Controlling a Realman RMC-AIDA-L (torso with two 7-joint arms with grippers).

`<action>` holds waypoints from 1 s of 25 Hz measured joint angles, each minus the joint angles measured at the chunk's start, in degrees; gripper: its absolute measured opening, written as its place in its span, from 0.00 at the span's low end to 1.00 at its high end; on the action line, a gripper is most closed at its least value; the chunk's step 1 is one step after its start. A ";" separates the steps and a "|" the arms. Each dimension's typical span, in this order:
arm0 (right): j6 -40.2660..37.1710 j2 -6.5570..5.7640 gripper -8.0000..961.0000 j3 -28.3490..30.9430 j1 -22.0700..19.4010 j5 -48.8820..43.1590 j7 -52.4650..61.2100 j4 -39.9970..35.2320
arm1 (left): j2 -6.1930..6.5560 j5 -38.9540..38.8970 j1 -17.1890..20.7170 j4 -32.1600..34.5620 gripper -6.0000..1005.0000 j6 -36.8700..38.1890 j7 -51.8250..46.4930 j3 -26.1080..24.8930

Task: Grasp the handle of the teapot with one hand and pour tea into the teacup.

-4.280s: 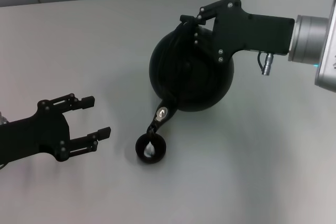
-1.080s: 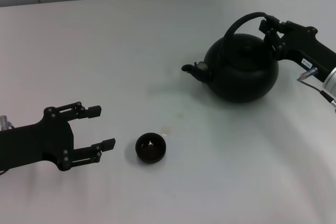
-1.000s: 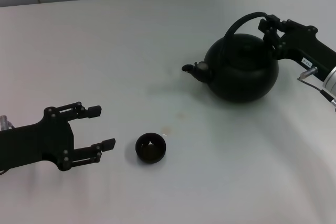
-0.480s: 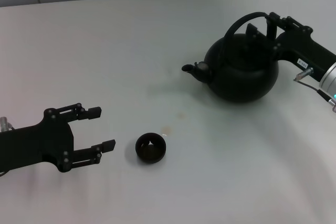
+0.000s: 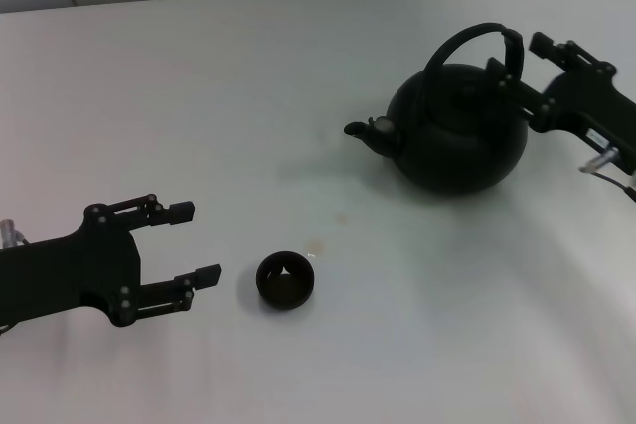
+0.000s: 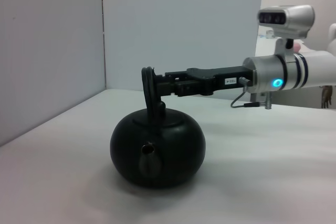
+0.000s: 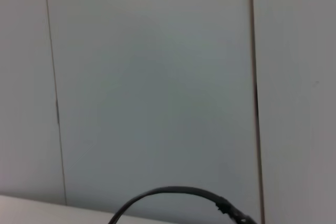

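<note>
While the right gripper [image 5: 519, 57] sits at the far right of the table, its jaws are spread wide and hold nothing. One finger [image 5: 558, 48] lies on the far side, the other [image 5: 517, 94] nearer; the handle [image 5: 467, 42] is just off the fingertips, and contact isn't clear from the head view. In the left wrist view the same gripper [image 6: 167, 84] reaches in level at handle height, its tips right at the hoop [image 6: 149, 90].

Teapot [image 5: 459, 131] stands upright on the white table [image 5: 298, 96], spout [image 5: 363, 132] pointing toward the robot's left. In the left wrist view the spout [image 6: 148, 156] faces the camera. The right wrist view shows only the top arc of the handle [image 7: 178, 192] against a grey panelled wall [image 7: 157, 77].

Teacup [image 5: 286, 280] sits upright on the table, well apart from the teapot, nearer the robot and to the left of it. A small pale spot [image 5: 315, 245] marks the table just beside the cup's far rim.

Left gripper [image 5: 194, 242] hovers low on the left side, jaws open, empty, tips near the teacup but not touching.
</note>
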 joint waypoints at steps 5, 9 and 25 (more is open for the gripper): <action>-7.32 0.08 0.74 4.08 -1.61 2.28 -4.09 3.15 | -0.13 -0.05 -0.13 0.02 0.73 1.23 0.00 -0.34; -14.42 -0.19 0.74 4.80 -2.43 3.29 -5.49 4.78 | -0.17 -0.40 -0.23 0.10 0.73 3.73 0.16 -0.66; -30.09 -0.70 0.74 4.05 -1.81 -22.40 -2.16 2.99 | -0.18 -1.81 -0.39 -0.40 0.73 10.96 -1.74 -1.32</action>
